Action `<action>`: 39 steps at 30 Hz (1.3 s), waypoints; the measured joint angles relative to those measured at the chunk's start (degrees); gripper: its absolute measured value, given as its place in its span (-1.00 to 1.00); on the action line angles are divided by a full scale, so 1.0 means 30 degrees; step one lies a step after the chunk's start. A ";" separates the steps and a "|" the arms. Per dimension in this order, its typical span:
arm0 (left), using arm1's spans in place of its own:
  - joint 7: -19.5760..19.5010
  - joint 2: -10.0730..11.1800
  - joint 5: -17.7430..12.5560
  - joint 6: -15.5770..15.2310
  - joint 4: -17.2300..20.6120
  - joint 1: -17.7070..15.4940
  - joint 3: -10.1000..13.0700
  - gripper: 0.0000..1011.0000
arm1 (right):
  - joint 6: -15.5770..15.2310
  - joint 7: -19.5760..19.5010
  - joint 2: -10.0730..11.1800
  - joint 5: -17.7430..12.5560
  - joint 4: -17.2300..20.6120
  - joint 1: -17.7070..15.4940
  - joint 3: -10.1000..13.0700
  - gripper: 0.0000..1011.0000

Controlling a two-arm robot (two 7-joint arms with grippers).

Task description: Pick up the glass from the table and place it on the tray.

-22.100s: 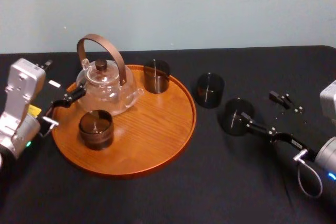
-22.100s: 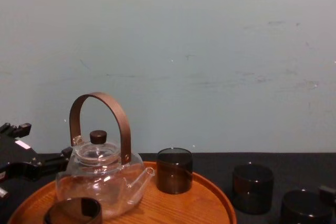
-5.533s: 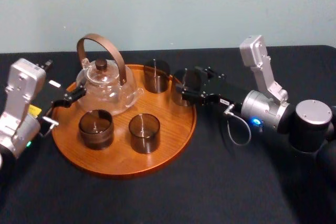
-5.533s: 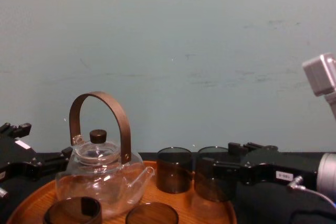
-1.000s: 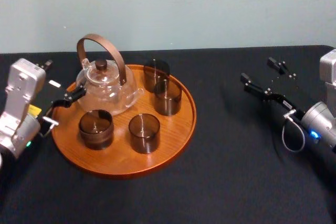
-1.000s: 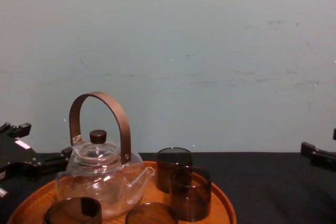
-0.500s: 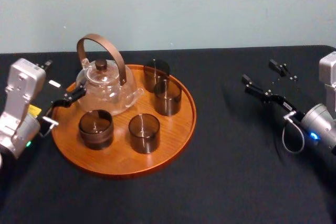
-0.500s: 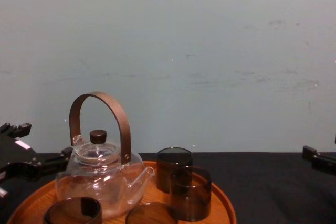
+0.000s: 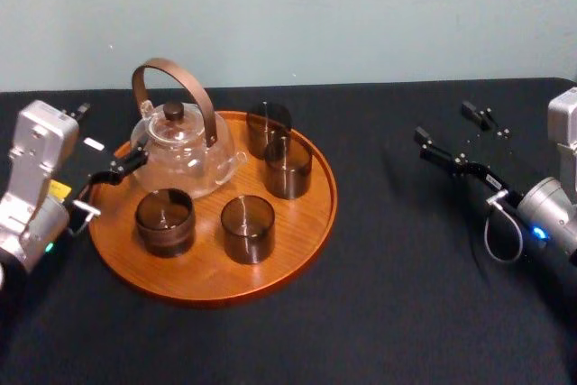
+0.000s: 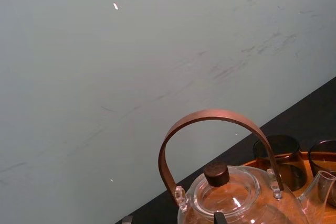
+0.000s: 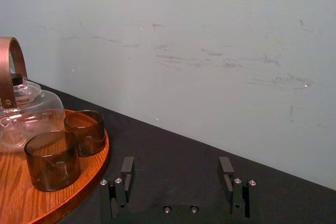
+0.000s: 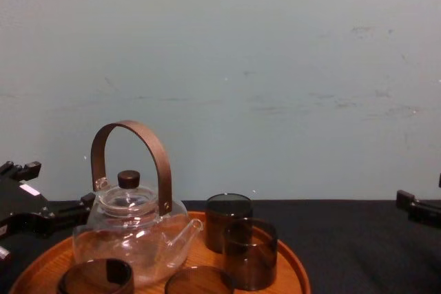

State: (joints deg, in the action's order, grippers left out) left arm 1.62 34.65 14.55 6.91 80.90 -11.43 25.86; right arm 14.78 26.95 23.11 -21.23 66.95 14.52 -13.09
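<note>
The round wooden tray (image 9: 302, 236) lies on the black table (image 9: 406, 304) at left of centre. Several dark smoked glasses stand on it. The glass (image 9: 288, 167) nearest the right rim is upright, also seen as the nearer glass (image 11: 52, 160) in the right wrist view and low in the chest view (image 12: 249, 253). My right gripper (image 9: 448, 129) hovers far to the right of the tray, open and empty, its fingers (image 11: 126, 170) spread wide. My left gripper (image 9: 104, 185) rests by the tray's left edge, open, holding nothing.
A clear glass teapot (image 9: 180, 146) with a brown arched handle stands on the tray's back left. Other glasses stand at the back (image 9: 269, 128), front middle (image 9: 247, 227) and front left (image 9: 165, 221). A pale wall closes the far side. Bare table lies between tray and right gripper.
Some seconds ago my right gripper held the glass at the tray's right side. The glass now stands free and the gripper has drawn back right. Over the last second almost nothing moved.
</note>
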 joint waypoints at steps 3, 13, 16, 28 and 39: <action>0.0000 0.0000 0.0000 0.0000 0.0001 -0.0001 0.0000 0.98 | -0.0004 0.0006 0.0004 -0.0006 0.0006 0.0000 -0.0007 0.98; 0.0000 0.0000 0.0000 0.0000 0.0001 0.0000 -0.0001 0.98 | -0.0008 0.0021 0.0009 -0.0017 0.0022 0.0001 -0.0021 0.98; 0.0000 0.0000 0.0000 0.0000 0.0000 0.0000 -0.0001 0.98 | -0.0009 0.0023 0.0010 -0.0016 0.0023 0.0001 -0.0021 0.98; -0.0001 0.0000 0.0000 0.0000 0.0000 -0.0001 0.0000 0.98 | -0.0008 0.0023 0.0009 -0.0015 0.0022 0.0001 -0.0020 0.98; 0.0000 0.0000 0.0000 0.0000 0.0001 -0.0001 -0.0001 0.98 | -0.0009 0.0022 0.0010 -0.0014 0.0022 0.0001 -0.0020 0.98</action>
State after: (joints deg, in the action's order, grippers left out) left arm 1.62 34.65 14.55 6.91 80.90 -11.43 25.86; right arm 14.75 27.02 23.14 -21.27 67.02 14.52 -13.15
